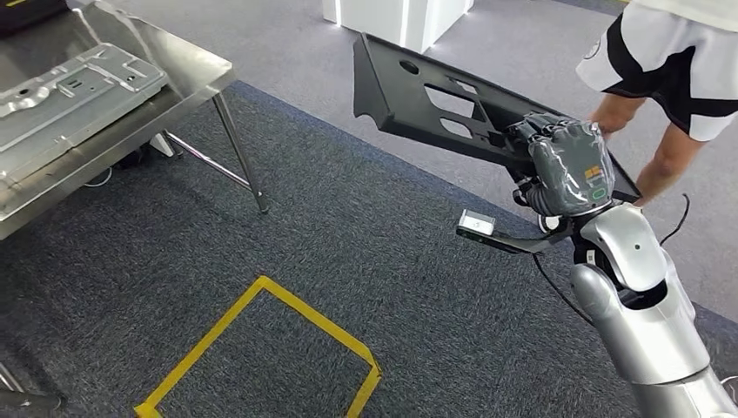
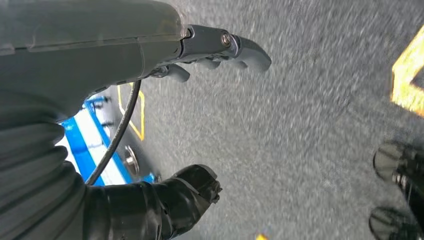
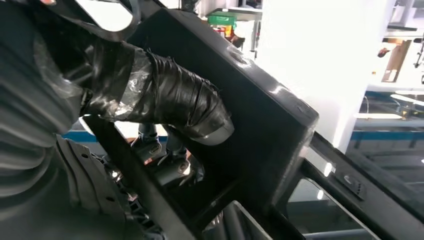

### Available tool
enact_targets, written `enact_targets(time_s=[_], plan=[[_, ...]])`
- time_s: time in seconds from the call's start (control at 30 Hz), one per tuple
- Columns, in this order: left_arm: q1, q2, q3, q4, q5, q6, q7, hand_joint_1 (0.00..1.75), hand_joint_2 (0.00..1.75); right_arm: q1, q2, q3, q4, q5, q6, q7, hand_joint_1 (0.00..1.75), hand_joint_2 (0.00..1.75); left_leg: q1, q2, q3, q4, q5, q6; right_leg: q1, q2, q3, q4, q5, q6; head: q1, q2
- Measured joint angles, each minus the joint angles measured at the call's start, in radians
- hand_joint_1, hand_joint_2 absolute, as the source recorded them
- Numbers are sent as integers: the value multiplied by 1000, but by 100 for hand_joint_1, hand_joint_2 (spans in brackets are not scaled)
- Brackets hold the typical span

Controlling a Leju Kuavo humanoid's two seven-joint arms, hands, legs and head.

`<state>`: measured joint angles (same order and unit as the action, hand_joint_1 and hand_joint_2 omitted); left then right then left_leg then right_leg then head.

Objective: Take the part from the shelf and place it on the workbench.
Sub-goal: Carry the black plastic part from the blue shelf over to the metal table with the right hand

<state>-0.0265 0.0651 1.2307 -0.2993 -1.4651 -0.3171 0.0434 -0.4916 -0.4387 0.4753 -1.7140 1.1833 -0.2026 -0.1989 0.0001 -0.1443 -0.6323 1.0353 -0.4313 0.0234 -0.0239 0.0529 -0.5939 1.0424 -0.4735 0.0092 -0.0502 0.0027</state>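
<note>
A long black plastic panel [image 1: 426,100] with cut-out openings is carried in the air at the right of the head view. My right hand [image 1: 561,165] grips it near its right end. The right wrist view looks close at that hand [image 3: 165,107], with the thumb pressed on the panel's [image 3: 270,120] flat face and dark fingers curled under its edge. My left hand [image 2: 200,65] hangs over the grey carpet with its fingers apart and nothing in it. The steel workbench [image 1: 187,65] stands at the upper left.
A pressed metal sheet part [image 1: 74,83] lies on the workbench. A yellow tape square [image 1: 261,348] marks the carpet below centre. A person in a white and black shirt and shorts [image 1: 670,70] stands close behind the panel's right end. White cabinets [image 1: 400,17] stand farther back.
</note>
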Motion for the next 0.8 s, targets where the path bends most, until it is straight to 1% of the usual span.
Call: enact_targets(time_s=[0.03, 0.07, 0.1, 0.13, 0.17, 0.2, 0.23, 0.27, 0.3, 0.33, 0.37, 0.4, 0.43, 0.47, 0.5, 0.53, 0.57, 0.6, 0.63, 0.67, 0.7, 0.73, 0.77, 0.8], plan=[[2, 0, 0, -1, -1, 1, -3, 0, 175, -4, 0, -1, 0, 0, 3, 1, 175, 175, -1, 19, -5, 11, -6, -6, -1, -13, 9, -7, 0, -7, -1, 0], [2, 0, 0, -1, -2, 2, -5, 0, 175, -7, 0, -3, 0, -1, 5, 2, 175, 175, -2, 50, -18, 39, -21, -10, -2, -27, 19, -15, 0, -13, -2, 0], [1, 0, 0, -2, -3, 3, -7, 0, 175, -9, 0, -6, 0, -2, 6, 3, 175, 175, -2, 88, -40, 87, -44, -14, 0, -41, 28, -19, -2, -18, -4, 0], [0, -1, 0, -3, -5, 4, -9, 0, 175, -11, 0, -9, 0, -2, 7, 3, 175, 175, 0, 117, -75, 151, -72, -19, 2, -55, 35, -21, -7, -22, -4, 0], [0, -1, 0, -3, -6, 5, -10, 0, 175, -12, 0, -11, 0, -2, 8, 4, 175, 175, 3, 130, -112, 216, -95, -23, 5, -69, 41, -21, -13, -23, -4, 0], [0, -2, 0, -3, -8, 5, -12, 0, 175, -13, 0, -12, 0, -2, 9, 4, 175, 175, 7, 135, -142, 261, -103, -26, 7, -84, 48, -21, -20, -23, -4, 0], [0, -2, 0, -3, -9, 6, -13, 0, 175, -14, 0, -12, 0, -2, 10, 3, 175, 175, 9, 137, -153, 271, -92, -27, 9, -99, 56, -21, -27, -22, -4, 0], [0, -3, 0, -3, -9, 6, -13, 0, 175, -14, 0, -12, 0, -2, 12, 3, 175, 175, 11, 141, -142, 240, -63, -27, 9, -113, 67, -21, -36, -20, -4, 0], [1, -3, 0, -3, -10, 6, -13, 0, 175, -16, 0, -12, 0, -3, 14, 2, 175, 175, 11, 149, -114, 178, -23, -26, 10, -126, 78, -21, -45, -18, -4, 0], [2, -4, 0, -3, -10, 7, -14, 0, 175, -18, 0, -12, 0, -3, 15, 2, 175, 175, 7, 168, -79, 110, 7, -22, 10, -138, 89, -22, -54, -14, -4, 0], [2, -4, 0, -3, -10, 8, -14, 0, 175, -22, 0, -12, 0, -3, 17, 2, 175, 175, 2, 183, -50, 55, 24, -15, 12, -150, 98, -24, -64, -9, -4, 0], [2, -3, 0, -3, -10, 8, -14, 0, 175, -25, -1, -13, 0, -3, 19, 2, 175, 175, -4, 193, -32, 22, 27, -8, 12, -160, 105, -27, -72, -2, -4, 0], [2, -2, 0, -4, -10, 9, -15, 0, 175, -28, -1, -13, 0, -4, 21, 2, 175, 175, -9, 194, -23, 9, 19, 0, 12, -168, 114, -27, -77, 5, -4, 0], [2, -1, 0, -4, -10, 10, -15, 0, 175, -31, -1, -13, 0, -6, 22, 2, 175, 175, -11, 181, -18, 3, 14, 8, 11, -174, 122, -24, -77, 13, -3, 0], [2, 1, 0, -5, -9, 11, -16, 0, 175, -31, -1, -13, 0, -8, 24, 2, 175, 175, -11, 168, -8, -2, 10, 16, 7, -174, 123, -12, -75, 19, -4, 0], [4, 3, 1, -7, -8, 11, -16, 0, 175, -31, -1, -13, 0, -9, 25, 3, 175, 175, -11, 155, 4, -7, 5, 24, 2, -158, 117, 16, -70, 23, -4, 0], [4, 5, 1, -8, -8, 12, -17, 0, 175, -32, -1, -13, 0, -10, 25, 3, 175, 175, -10, 145, 18, -11, 0, 32, -1, -133, 95, 57, -68, 25, -3, 0], [3, 6, 1, -9, -7, 12, -17, 0, 175, -33, -1, -14, -1, -11, 25, 4, 175, 175, -9, 135, 32, -14, -7, 38, -4, -104, 59, 113, -74, 26, -3, 0], [2, 6, 1, -9, -7, 12, -18, 0, 175, -34, -1, -15, 0, -12, 26, 4, 175, 175, -9, 126, 41, -15, -14, 43, -5, -78, 17, 172, -88, 25, -2, 0], [1, 6, 2, -9, -7, 12, -18, 0, 175, -35, -1, -16, 0, -13, 27, 4, 175, 175, -9, 114, 50, -15, -22, 45, -5, -64, -30, 224, -116, 26, -2, 0], [0, 6, 2, -9, -7, 13, -19, 0, 175, -35, -2, -16, 1, -15, 27, 5, 175, 175, -9, 100, 60, -15, -31, 46, -5, -58, -71, 258, -146, 27, -2, 0], [-1, 6, 2, -9, -7, 12, -20, 0, 175, -34, -2, -17, 1, -16, 28, 5, 175, 175, -9, 85, 73, -15, -40, 45, -5, -56, -99, 265, -168, 29, -2, 0], [0, 6, 3, -9, -7, 12, -20, 0, 175, -34, -2, -17, 1, -17, 29, 5, 175, 175, -8, 70, 88, -14, -51, 44, -5, -54, -115, 247, -172, 30, -2, 0], [0, 5, 4, -9, -7, 12, -20, 0, 175, -34, -2, -18, 2, -18, 29, 5, 175, 175, -8, 55, 104, -14, -63, 41, -6, -47, -117, 201, -143, 31, -2, 0]])
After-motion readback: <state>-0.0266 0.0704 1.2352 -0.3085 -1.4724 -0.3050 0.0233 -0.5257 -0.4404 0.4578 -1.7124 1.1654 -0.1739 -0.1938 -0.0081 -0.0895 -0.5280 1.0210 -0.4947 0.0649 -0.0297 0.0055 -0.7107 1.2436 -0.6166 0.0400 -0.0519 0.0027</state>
